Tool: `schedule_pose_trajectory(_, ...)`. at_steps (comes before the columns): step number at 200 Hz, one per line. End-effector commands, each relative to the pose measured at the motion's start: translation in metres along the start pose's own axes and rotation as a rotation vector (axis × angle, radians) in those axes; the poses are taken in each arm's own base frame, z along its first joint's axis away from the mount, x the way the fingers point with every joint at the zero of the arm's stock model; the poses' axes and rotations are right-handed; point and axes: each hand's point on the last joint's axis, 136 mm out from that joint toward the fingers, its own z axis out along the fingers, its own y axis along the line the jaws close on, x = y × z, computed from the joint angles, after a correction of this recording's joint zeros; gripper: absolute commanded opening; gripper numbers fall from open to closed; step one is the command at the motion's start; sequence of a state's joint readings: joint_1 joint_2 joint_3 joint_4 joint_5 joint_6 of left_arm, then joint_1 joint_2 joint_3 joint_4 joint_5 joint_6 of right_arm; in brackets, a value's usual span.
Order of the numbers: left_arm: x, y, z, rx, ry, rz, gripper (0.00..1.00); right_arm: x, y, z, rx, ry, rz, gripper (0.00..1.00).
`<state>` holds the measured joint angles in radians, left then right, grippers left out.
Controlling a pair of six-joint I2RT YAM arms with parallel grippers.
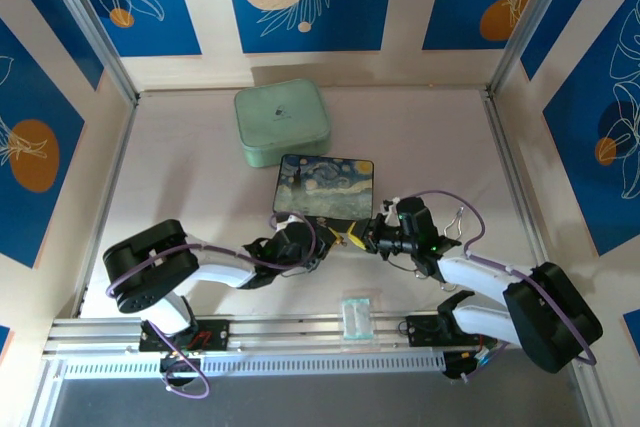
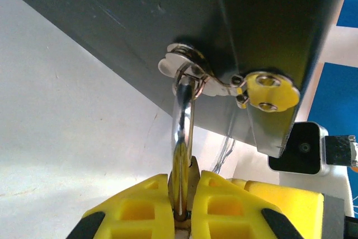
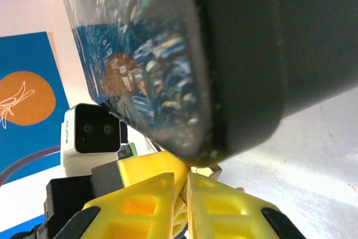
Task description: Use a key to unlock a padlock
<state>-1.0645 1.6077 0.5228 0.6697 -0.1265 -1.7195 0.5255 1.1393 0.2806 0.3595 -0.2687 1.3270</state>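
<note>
The padlock (image 2: 183,138) hangs by its silver shackle from the hasp on the front wall of the painted box (image 1: 325,187). My left gripper (image 2: 183,182) is shut on its brass body from below. My right gripper (image 3: 187,174) meets it from the other side, at the box's near right corner, fingers pressed together on a thin sliver that seems to be the key, mostly hidden. A brass edge of the padlock (image 3: 206,169) shows just past the right fingertips. In the top view the left gripper (image 1: 338,236) and right gripper (image 1: 366,238) nearly touch.
A mint green case (image 1: 282,122) stands behind the painted box. A small clear bag (image 1: 357,315) lies by the near rail between the arm bases. A bent silver wire loop (image 1: 455,219) sits beside the right arm. Walls close the table's sides.
</note>
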Motion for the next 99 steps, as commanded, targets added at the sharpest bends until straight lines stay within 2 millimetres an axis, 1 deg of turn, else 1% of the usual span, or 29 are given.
schedule_pose_trajectory(1,0.007,-0.015,0.001,0.038,0.017,0.017,0.0,-0.003,0.012,0.001,-0.02,-0.007,-0.025,0.13)
schedule_pose_trajectory(12,0.005,-0.013,0.001,0.032,0.01,0.023,0.0,-0.004,0.006,-0.001,0.001,-0.019,-0.031,0.13)
schedule_pose_trajectory(33,0.002,-0.014,0.001,0.042,-0.002,0.014,0.0,-0.003,-0.012,-0.004,0.082,-0.023,-0.04,0.05)
schedule_pose_trajectory(43,0.002,-0.014,0.001,0.042,-0.004,0.012,0.0,0.002,-0.019,-0.005,0.105,-0.003,-0.04,0.03)
schedule_pose_trajectory(67,0.002,-0.014,0.003,0.03,-0.006,0.017,0.0,0.014,-0.031,-0.005,0.139,0.043,-0.04,0.03)
schedule_pose_trajectory(86,0.002,-0.015,0.004,0.03,-0.003,0.018,0.0,0.019,-0.035,-0.004,0.153,0.054,-0.047,0.03)
schedule_pose_trajectory(99,0.003,-0.017,0.004,0.041,-0.001,0.015,0.0,0.02,-0.033,-0.002,0.156,0.057,-0.054,0.03)
